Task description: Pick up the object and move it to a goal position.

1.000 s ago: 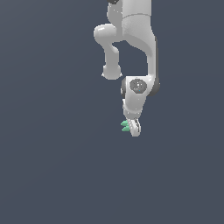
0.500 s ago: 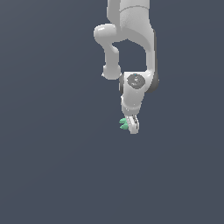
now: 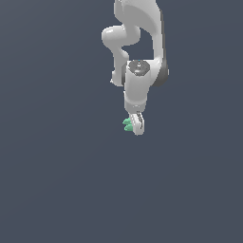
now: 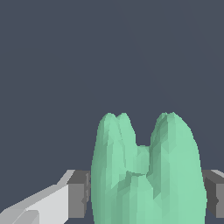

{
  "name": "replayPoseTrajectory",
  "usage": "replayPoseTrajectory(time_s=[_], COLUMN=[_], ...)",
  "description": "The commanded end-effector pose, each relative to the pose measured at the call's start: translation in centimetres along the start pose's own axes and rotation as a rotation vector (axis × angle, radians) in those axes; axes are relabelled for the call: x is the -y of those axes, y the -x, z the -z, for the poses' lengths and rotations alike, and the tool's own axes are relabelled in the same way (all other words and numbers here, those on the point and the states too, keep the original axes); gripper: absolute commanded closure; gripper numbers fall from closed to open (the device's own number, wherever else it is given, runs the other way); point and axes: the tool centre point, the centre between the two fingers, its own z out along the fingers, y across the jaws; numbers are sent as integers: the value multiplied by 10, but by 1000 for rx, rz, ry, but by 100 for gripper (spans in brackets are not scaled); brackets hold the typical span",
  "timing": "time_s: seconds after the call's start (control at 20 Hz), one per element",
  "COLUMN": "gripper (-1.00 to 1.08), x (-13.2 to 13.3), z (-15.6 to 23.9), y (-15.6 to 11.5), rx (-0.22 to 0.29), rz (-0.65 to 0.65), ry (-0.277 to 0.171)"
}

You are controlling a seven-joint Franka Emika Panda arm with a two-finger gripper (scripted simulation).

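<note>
- The object [image 4: 146, 175] is sitting between the gripper's [image 3: 137, 124] fingers, poking out toward the exterior view's left of the fingertips.
- In the wrist view it is filling the gap: mint-green, two rounded lobes with a notch between them, lumpy faceted surface.
- Handling guess: it is looking small and light next to the gripper, and rigid. No sign of it deforming under the pads. The smooth, rounded lobes are likely making it a bit slippery.
- Best hold, in my judgement: across the thick lower body below the notch, not on the lobe tips, where the pads would be riding on a curve.
- Jaws are standing partly closed, a grey pad [image 4: 78, 194] pressing on each flank of the object, so the grip is on it at roughly body width.
- Contact is looking two-sided; both pads are touching green, no visible gap.
- Nothing else is touching the object. No support surface or goal marker is showing in either view.
- Risk: the object rotating between the pads during transit, given the uneven flanks.
</note>
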Motion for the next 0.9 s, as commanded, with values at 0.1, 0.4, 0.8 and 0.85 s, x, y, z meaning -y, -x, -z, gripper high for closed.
replayPoseTrajectory(time_s=[0.1, 0.4, 0.8, 0.85], gripper=[108, 108, 108, 108], x=[-12, -29, -48, -50], z=[44, 108, 186, 195], y=[-21, -53, -90, -94], rx=[0, 0, -2, -2], rz=[-1, -2, -2, -2], ry=[0, 0, 1, 1])
